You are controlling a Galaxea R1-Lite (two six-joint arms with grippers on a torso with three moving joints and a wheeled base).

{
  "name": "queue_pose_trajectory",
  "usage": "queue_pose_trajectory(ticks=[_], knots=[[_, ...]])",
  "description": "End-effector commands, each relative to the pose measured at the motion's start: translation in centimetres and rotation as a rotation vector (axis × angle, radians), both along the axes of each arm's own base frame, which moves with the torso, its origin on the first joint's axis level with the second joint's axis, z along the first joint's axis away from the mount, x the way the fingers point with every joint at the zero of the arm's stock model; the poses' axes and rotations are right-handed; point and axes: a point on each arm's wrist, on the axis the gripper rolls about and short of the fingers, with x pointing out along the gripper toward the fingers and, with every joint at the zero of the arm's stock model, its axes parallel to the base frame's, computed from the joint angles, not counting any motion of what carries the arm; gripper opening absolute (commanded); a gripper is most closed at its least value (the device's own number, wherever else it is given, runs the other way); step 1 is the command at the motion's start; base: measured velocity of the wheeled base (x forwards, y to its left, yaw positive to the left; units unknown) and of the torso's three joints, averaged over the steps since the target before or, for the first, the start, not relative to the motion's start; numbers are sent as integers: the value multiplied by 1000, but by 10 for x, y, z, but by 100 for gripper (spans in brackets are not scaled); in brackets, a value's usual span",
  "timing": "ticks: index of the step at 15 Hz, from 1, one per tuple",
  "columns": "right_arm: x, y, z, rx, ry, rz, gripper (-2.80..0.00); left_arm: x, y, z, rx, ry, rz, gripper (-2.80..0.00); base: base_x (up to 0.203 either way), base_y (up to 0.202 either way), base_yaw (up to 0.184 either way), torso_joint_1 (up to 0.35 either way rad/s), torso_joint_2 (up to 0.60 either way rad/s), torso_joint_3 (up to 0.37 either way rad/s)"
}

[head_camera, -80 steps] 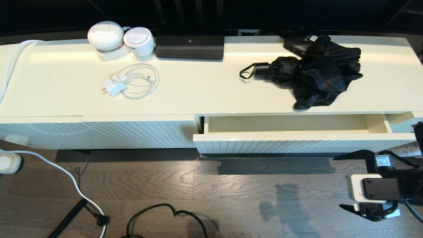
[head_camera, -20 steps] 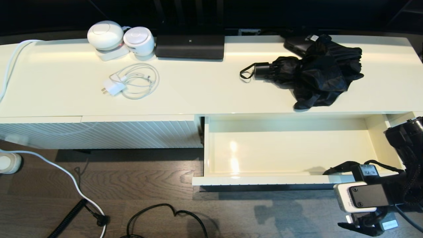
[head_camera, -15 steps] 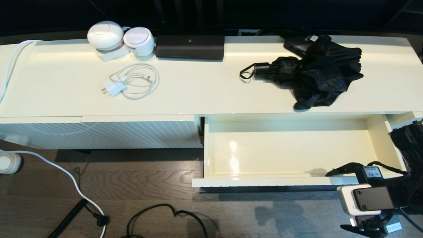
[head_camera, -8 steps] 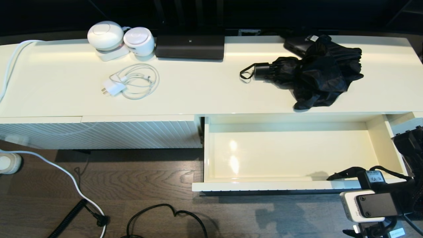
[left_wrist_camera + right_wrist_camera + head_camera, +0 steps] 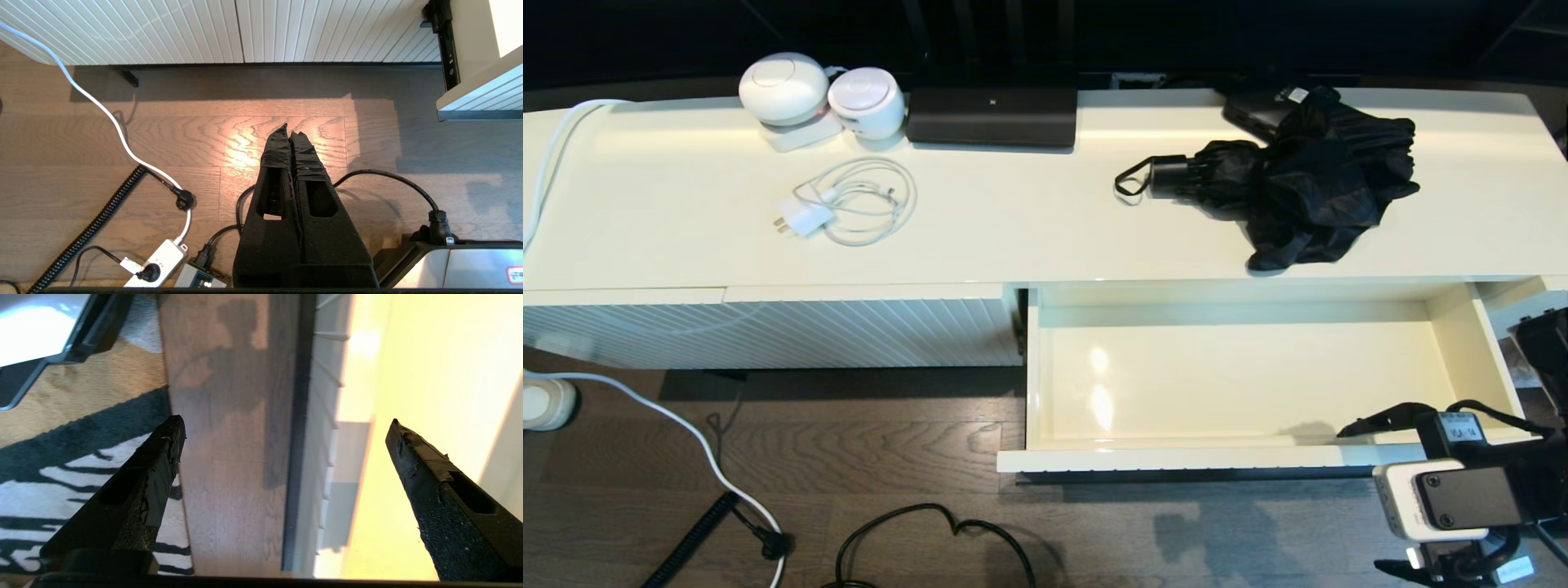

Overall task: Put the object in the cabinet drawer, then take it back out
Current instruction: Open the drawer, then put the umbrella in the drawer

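Observation:
The black folding umbrella lies on the cabinet top at the right, its handle and wrist loop pointing left. Just below it the cream drawer stands pulled far out, its glossy inside bare. My right gripper is open at the drawer's right front corner, with one finger over the inside and the other over the floor. In the right wrist view this gripper straddles the ribbed front and its dark lower edge without touching them. My left gripper hangs shut and empty over the floor.
Two white round devices, a charger with coiled cable, a black box and a flat black box with a sticker sit on the cabinet top. Cords and a power strip lie on the floor. A striped rug lies under my right arm.
The drawer has gone from slightly open to pulled far out. Over the last second the open right gripper has drifted a little right; the umbrella has not moved.

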Motion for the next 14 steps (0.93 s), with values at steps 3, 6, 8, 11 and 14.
queue_pose_trajectory(ticks=[3, 6, 8, 11, 14], knots=[[-4, -2, 17, 10, -41, 3, 0, 0, 0, 0, 0, 0, 1, -280, 0, 0, 0, 0, 0, 0], [-16, -6, 31, 19, -70, 2, 0, 0, 0, 0, 0, -1, 1, -280, 0, 0, 0, 0, 0, 0], [-23, -8, 49, 45, -99, -21, 0, 0, 0, 0, 0, -1, 1, -280, 0, 0, 0, 0, 0, 0], [-33, -16, 80, 68, -145, -66, -280, 0, 0, 0, 0, -1, 0, -280, 0, 0, 0, 0, 0, 0], [-39, -25, 99, 69, -151, -117, -280, 0, 0, 0, 0, -1, 0, -280, 0, 0, 0, 0, 0, 0]])
